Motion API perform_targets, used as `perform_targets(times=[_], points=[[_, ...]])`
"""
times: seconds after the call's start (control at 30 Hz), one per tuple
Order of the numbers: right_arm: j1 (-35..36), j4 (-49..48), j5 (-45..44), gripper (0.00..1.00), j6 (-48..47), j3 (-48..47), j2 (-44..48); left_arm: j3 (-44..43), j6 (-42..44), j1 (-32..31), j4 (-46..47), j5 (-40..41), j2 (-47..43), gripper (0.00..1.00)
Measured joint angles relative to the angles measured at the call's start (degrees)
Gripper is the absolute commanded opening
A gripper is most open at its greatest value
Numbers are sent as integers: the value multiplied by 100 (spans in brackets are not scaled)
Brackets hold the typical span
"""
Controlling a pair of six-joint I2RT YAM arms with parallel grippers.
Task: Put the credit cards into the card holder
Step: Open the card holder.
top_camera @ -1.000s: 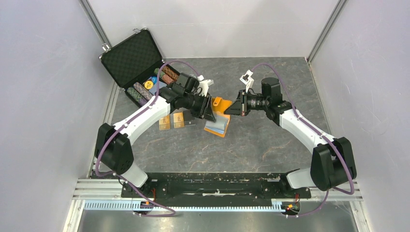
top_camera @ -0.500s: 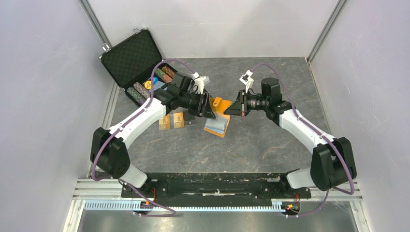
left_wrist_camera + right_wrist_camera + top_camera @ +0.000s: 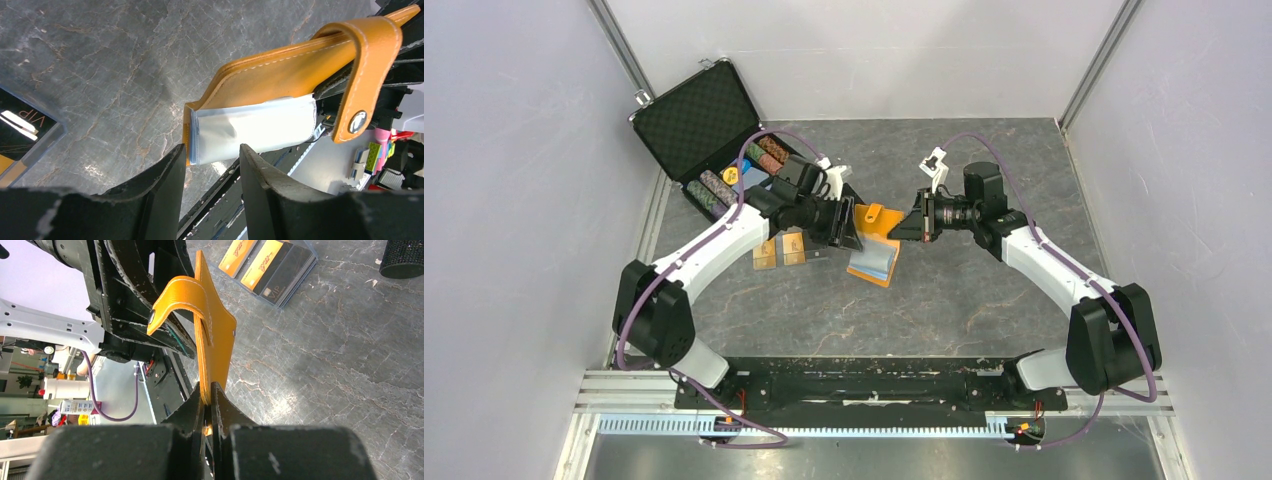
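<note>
The orange card holder (image 3: 876, 258) hangs open above the table at mid-table, its light blue lining (image 3: 252, 127) and snap strap (image 3: 357, 121) facing my left wrist camera. My right gripper (image 3: 906, 228) is shut on the holder's orange flap (image 3: 215, 335), its jaws pinched on the edge (image 3: 209, 388). My left gripper (image 3: 851, 228) is open and empty right beside the holder's left side, its fingertips (image 3: 212, 152) just short of the lining's edge. Two gold credit cards (image 3: 766, 254) (image 3: 794, 247) and black cards (image 3: 292, 272) lie on the table left of the holder.
An open black foam-lined case (image 3: 699, 120) with stacks of chips (image 3: 720, 186) stands at the back left, close behind my left arm. A black textured round object (image 3: 402, 260) shows at the right wrist view's top right corner. Grey walls enclose the stone-patterned table (image 3: 984, 300).
My left wrist and gripper have shifted slightly left and back from the holder. The right gripper and the holder have stayed where they were.
</note>
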State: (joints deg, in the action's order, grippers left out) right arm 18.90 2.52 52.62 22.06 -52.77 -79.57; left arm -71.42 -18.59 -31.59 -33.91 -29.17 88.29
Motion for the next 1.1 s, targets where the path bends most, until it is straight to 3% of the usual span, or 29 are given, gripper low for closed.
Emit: perform_targets(times=[0.17, 0.4, 0.7, 1.1], points=[[0, 15, 0, 0, -2, 2, 0, 83, -2, -4, 37, -155, 70, 48], [0, 20, -2, 0, -7, 7, 0, 186, -46, -4, 155, -352, 96, 35], [0, 94, -2, 0, -24, 22, 0, 188, -168, 37, 326, -479, 90, 35], [0, 125, 0, 0, 66, 173, -4, 1213, -1792, 673, 2592, -1399, -197, 46]])
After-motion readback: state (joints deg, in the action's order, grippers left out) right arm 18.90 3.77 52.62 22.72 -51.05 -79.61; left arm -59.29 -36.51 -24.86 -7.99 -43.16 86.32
